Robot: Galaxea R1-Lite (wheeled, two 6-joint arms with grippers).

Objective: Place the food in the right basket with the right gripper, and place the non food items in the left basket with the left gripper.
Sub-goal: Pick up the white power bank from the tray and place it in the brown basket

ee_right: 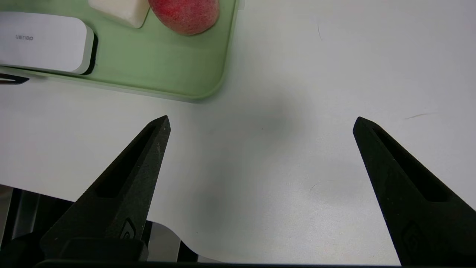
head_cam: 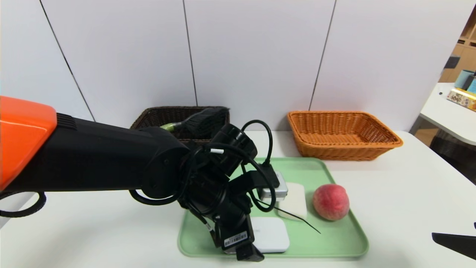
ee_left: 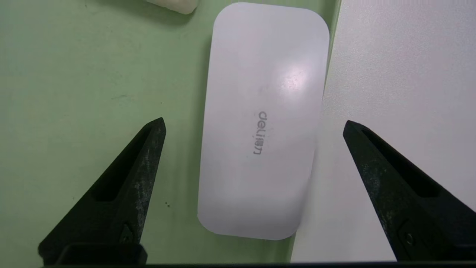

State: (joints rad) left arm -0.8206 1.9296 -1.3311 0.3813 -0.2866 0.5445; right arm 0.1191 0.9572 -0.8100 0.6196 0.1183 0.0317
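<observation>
- ok so the left gripper (ee_left: 254,121) is the one at work, over the near side of the green tray (head_cam: 316,242), and its fingers are wide apart with nothing between them touched
- the thing it wants looks like the flat white box (ee_left: 256,186), lying right in the gap, clear of both fingers
- key bit imo: the box's long axis runs across the closing direction, so the fingers face its two long sides. nice narrow grab
- one finger is over the tray, the other is out past its edge above the counter (head_cam: 111,230). I'd guess the tray rim could get pinched or snag a tip if it goes down like that
- the white bar (head_cam: 299,191) is just off one end of the box, on the tray-side finger's side
- brush (head_cam: 204,121) is already in the dark basket (head_cam: 163,108), well beyond those fingers
- right gripper (ee_right: 262,118) is idle over the counter by the tray corner, fingers spread, nothing in them. it's the nearer one for the peach (head_cam: 331,202)
</observation>
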